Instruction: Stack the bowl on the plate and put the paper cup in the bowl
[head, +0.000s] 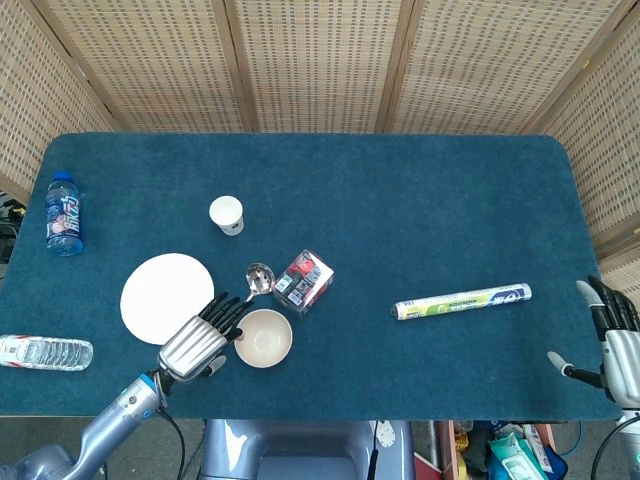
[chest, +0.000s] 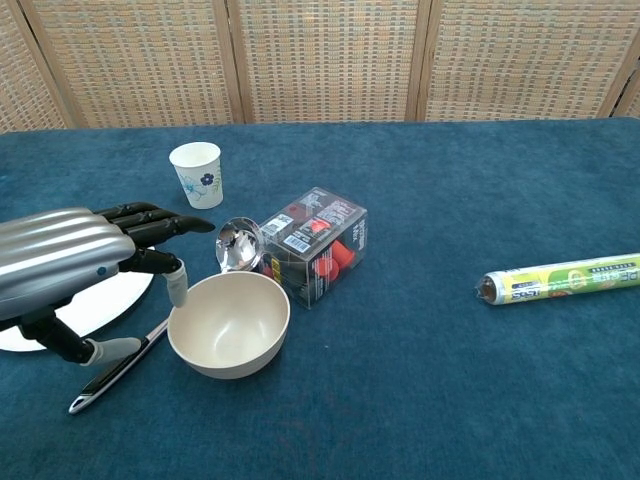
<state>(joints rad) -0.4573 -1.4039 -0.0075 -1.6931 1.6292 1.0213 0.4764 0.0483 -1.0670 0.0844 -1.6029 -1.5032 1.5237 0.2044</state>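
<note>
Cream round bowl (chest: 229, 323): upright, mouth up, on the blue cloth desk (head: 400, 210) near its front edge, just right of the flat white round plate (head: 165, 290).

White paper cup with a blue flower print (chest: 197, 174): upright, mouth up, long axis vertical, behind the plate and apart from it.

Left hand (chest: 75, 262): silver back, black fingers (chest: 160, 222) apart and stretched toward the bowl's left rim, holding nothing; whether they touch the rim cannot be told.

Right hand (head: 612, 335): at the desk's right front corner, fingers apart, empty.

Metal spoon with a black handle (chest: 236, 247): bowl end behind the cream bowl, handle running forward-left under the left hand.

Clear plastic box with red contents (chest: 318, 243): just right of the spoon.
</note>
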